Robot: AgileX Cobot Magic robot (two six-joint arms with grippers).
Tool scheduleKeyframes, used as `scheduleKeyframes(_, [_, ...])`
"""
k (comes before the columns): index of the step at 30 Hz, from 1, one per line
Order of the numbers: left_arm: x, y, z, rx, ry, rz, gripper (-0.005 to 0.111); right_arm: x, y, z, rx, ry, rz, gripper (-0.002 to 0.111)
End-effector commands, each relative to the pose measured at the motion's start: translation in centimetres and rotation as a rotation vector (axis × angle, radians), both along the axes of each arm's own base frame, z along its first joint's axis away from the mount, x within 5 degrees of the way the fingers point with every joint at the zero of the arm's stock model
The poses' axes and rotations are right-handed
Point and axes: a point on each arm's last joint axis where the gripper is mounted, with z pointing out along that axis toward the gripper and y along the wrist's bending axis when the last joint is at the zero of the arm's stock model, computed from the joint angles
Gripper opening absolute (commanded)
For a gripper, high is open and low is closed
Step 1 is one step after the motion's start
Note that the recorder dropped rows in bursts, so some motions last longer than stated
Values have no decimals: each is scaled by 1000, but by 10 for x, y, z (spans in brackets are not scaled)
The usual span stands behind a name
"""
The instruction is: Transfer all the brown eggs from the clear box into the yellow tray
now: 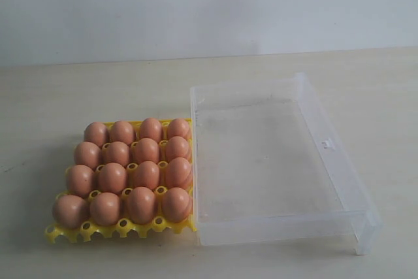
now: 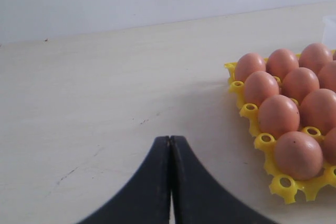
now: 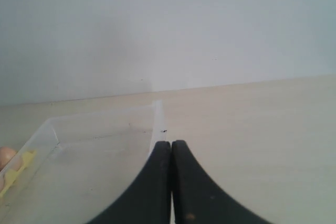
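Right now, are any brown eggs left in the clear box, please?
No, the clear box is bare; the brown eggs fill the yellow tray.

exterior: high, looking down | wrists: low over table [image 1: 65,83] | shared: yellow tray [image 1: 104,230]

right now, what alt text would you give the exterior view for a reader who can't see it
Sixteen brown eggs fill a yellow tray, four rows of four, on a pale table. An empty clear box sits right beside the tray, on its right in the view.
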Motion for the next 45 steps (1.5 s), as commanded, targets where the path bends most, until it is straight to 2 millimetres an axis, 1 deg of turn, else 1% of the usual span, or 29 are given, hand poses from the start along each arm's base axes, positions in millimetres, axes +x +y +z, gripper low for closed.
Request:
scheduleKeyframes(1, [0, 0, 3, -9, -18, 0, 0, 0, -2, -2, -23, -3, -26, 0])
scheduleKeyframes(14, [0, 0, 3, -9, -18, 0, 0, 0, -3, -2, -24, -3, -42, 0])
scheduleKeyframes(19, [0, 0, 3, -9, -18, 0, 0, 0, -2, -2, -27, -3, -38, 0])
scheduleKeyframes(23, [0, 0, 3, -9, -18, 0, 0, 0, -1, -2, -28, -3, -3, 0])
scheduleKeyframes(45, [0, 0, 3, -8, -18, 0, 0, 0, 0, -2, -21, -3, -3, 0])
